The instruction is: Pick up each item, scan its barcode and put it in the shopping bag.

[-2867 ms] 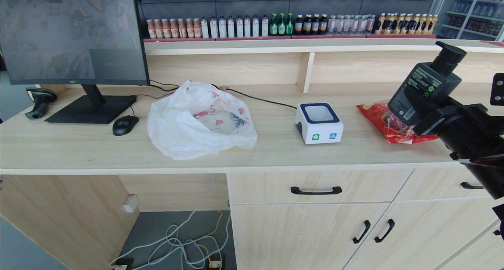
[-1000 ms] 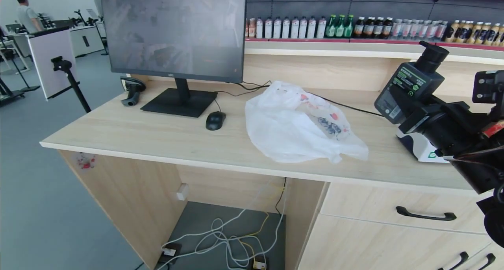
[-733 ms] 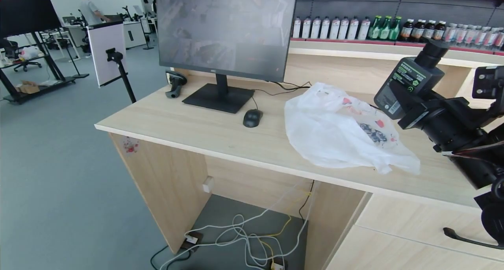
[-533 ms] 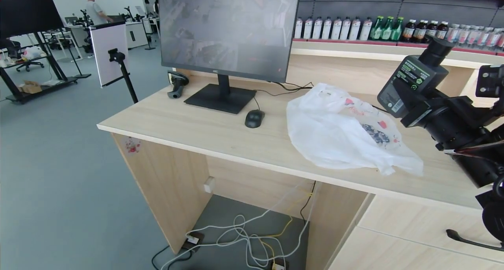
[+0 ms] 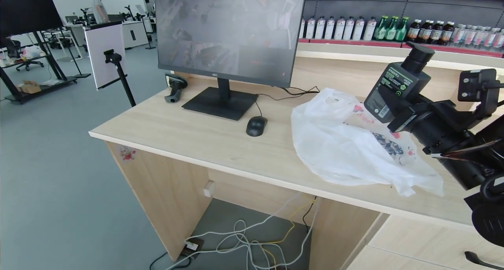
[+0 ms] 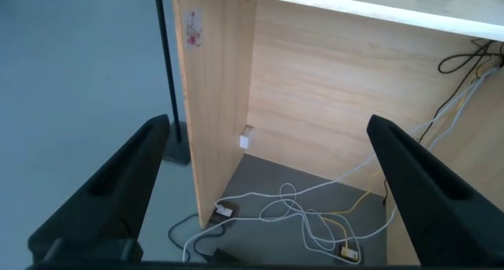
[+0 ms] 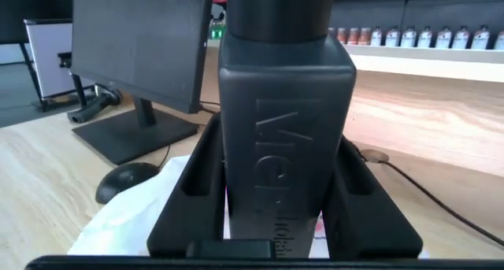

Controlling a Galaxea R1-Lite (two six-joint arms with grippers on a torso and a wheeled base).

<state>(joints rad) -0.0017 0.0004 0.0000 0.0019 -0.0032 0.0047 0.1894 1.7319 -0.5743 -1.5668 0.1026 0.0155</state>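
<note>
A dark grey pump bottle [image 5: 395, 89] with a green and white label is held tilted above the counter, my right gripper [image 5: 407, 114] shut on its lower body. In the right wrist view the bottle [image 7: 283, 136] stands between the black fingers [image 7: 195, 187]. The white plastic shopping bag [image 5: 346, 150] lies crumpled on the wooden counter [image 5: 204, 134], just below and left of the bottle; its edge [image 7: 146, 215] lies under the gripper. My left gripper [image 6: 260, 191] hangs open below counter height, facing the cabinet side and floor cables.
A monitor [image 5: 230, 30] on a stand, a black mouse [image 5: 256, 125] and a handheld scanner [image 5: 173, 87] occupy the counter's left part. Bottles line the shelf [image 5: 393, 28] behind. A tripod [image 5: 118, 75] stands on the floor to the left.
The head camera has swung left, so the white box scanner and red snack pack have left the picture. The right gripper still holds the bottle, now closer over the bag's right side.
</note>
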